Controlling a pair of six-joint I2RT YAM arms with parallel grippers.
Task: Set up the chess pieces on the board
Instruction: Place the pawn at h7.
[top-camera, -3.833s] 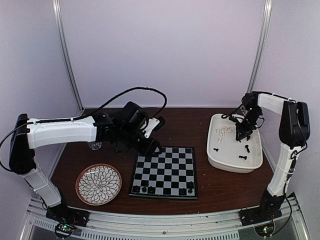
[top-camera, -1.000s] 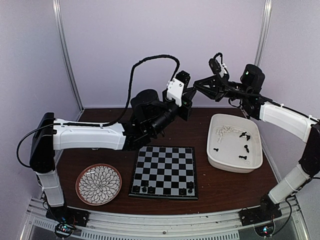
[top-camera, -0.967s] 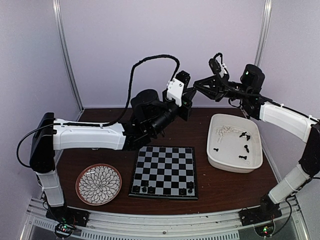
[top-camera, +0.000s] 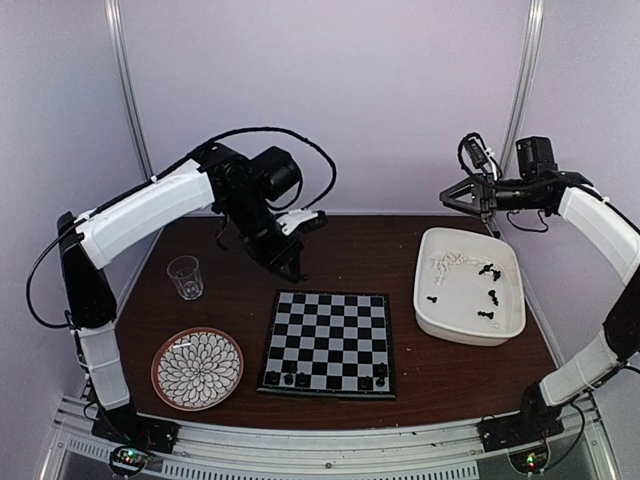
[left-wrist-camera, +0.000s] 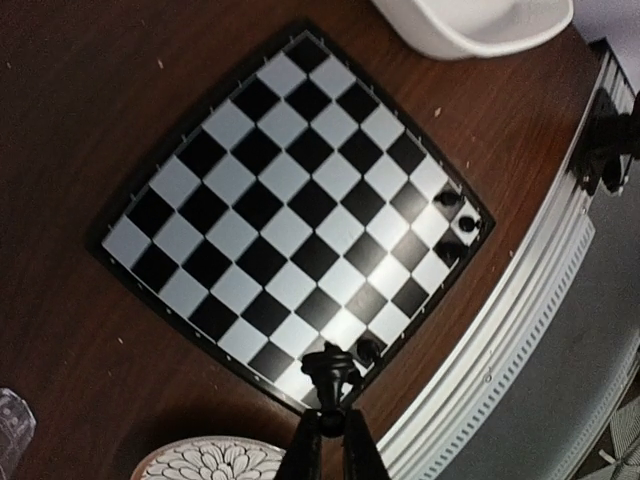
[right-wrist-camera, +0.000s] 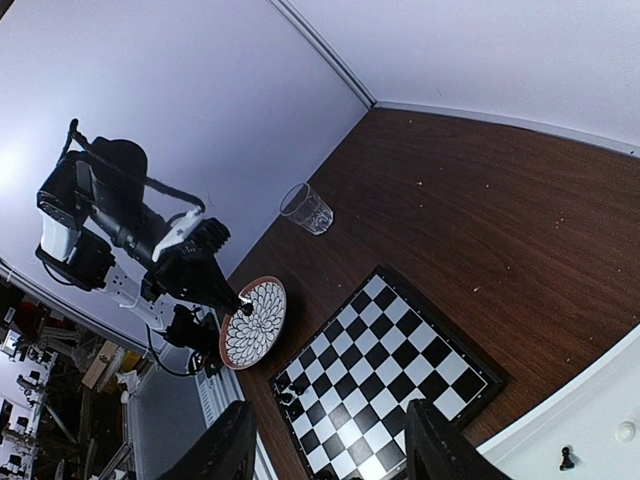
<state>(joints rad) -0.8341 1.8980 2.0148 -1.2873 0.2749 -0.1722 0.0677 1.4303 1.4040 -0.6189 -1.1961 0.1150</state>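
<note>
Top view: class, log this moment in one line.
left pincer: shut on black piece; right pincer: open, empty; board: near row partly set

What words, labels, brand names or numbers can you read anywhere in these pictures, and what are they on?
No text can be read in any view.
The board shows only plain checkers; the tiny marks on its rim are too small to read.
The plate bears only a flower pattern.
The white tub, glass, left arm and right arm show no legible marking.
</note>
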